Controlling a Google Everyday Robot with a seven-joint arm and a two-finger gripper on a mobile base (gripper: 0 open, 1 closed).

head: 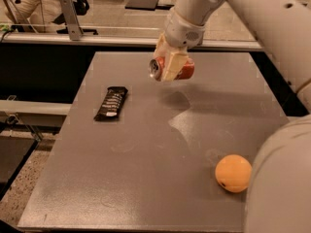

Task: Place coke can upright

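The coke can [183, 70] is red with a silver top facing left. It lies on its side in the air, held above the far middle of the grey table [146, 178]. My gripper [171, 64] comes down from the white arm at the top and is shut on the can, its cream fingers [173, 66] clamped across the can's body. The can's shadow falls on the table just below it.
A black snack bar wrapper [111, 103] lies on the table's left side. An orange ball-like fruit [233, 173] sits near the front right. My white arm [282, 178] covers the right side. A rail and a seated person are behind the table.
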